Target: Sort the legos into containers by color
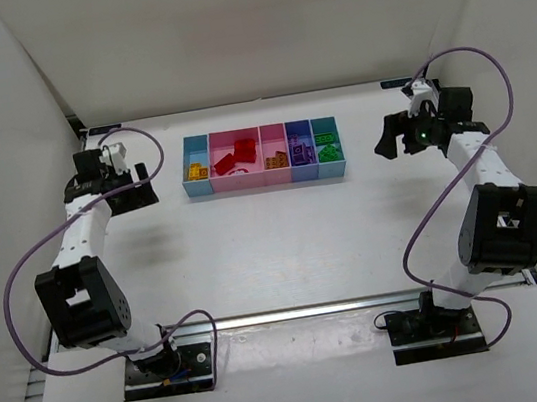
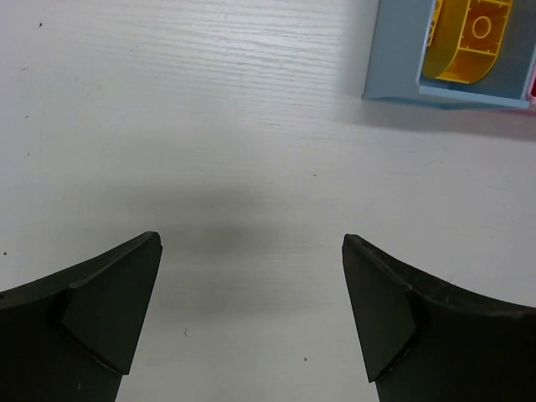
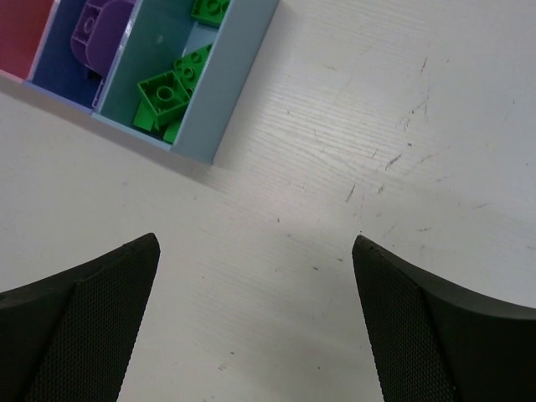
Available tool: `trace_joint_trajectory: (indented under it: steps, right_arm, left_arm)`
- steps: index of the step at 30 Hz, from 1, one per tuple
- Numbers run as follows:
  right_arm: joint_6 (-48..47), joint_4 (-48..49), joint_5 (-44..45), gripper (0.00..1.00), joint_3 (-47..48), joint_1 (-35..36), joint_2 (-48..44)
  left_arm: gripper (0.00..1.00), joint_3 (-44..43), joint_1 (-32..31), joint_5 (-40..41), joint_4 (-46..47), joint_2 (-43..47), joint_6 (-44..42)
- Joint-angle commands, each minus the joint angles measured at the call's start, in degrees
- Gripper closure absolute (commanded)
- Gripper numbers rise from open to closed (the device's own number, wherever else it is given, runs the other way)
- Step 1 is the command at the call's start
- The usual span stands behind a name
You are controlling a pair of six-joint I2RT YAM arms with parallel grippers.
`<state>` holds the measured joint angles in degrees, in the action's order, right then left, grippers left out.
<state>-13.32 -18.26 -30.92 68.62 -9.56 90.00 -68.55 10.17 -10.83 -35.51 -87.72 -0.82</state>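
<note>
The containers are one long tray of five compartments at the table's far middle. From left to right they hold yellow legos, red legos, orange legos, purple legos and green legos. My left gripper hovers left of the tray, open and empty, with a yellow lego at its view's top right. My right gripper hovers right of the tray, also open and empty, with green legos and a purple lego at top left.
White walls enclose the table at the back and on both sides. Purple cables loop from each arm down to its base. The tabletop under the right gripper shows faint scratches.
</note>
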Motion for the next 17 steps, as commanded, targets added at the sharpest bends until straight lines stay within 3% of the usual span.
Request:
trace_joint_trajectory:
  steps: [1,17]
  right_arm:
    - [-2.1,0.8,-1.9,0.01,-1.8,-1.3,-2.5]
    - [-4.1,-1.0,-2.6,0.01,-1.2,-1.5,-2.5]
  left_arm:
    - [0.01,2.3,-0.1,2.3,3.5,4.4,0.0]
    - [0.01,4.8,0.1,2.1,6.2,5.8,0.6]
